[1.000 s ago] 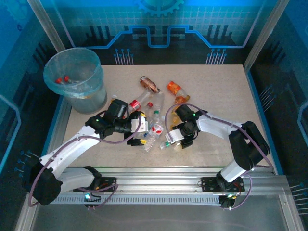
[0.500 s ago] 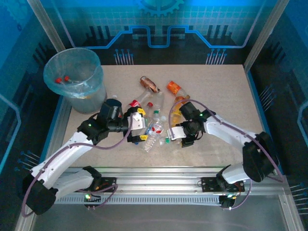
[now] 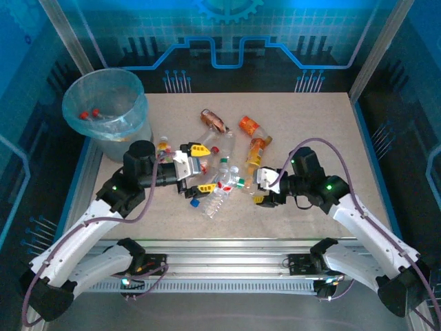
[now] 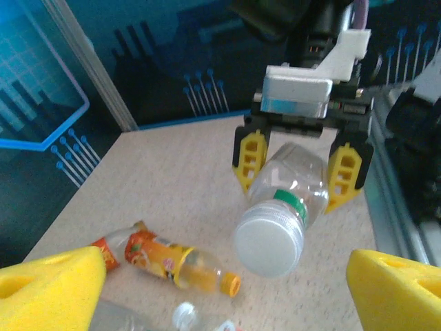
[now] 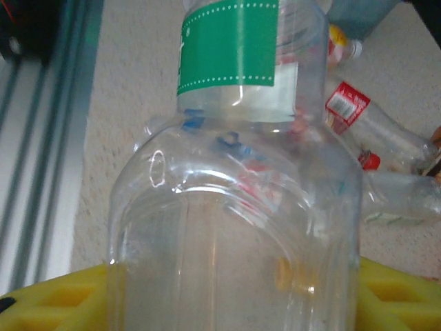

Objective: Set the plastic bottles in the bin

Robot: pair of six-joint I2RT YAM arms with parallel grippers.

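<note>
Right arm (image 3: 358,215) reaches in — right fingers (image 4: 251,157) clench clear bottle (image 4: 295,178); left fingers (image 3: 200,148) splayed.

Speckled beige tabletop (image 3: 317,117) inside a blue-lit enclosure.
Under and around the left claw (image 3: 201,167) and right claw (image 3: 258,186), pale stone-look surface. Far beyond both claws, dark blue back wall (image 3: 289,41) with glowing circuit lines and a gear emblem (image 3: 227,8). Outward of each claw, slanted aluminium posts (image 3: 65,34). Behind the claws, ribbed aluminium rail (image 3: 227,255) along the near edge.
</note>
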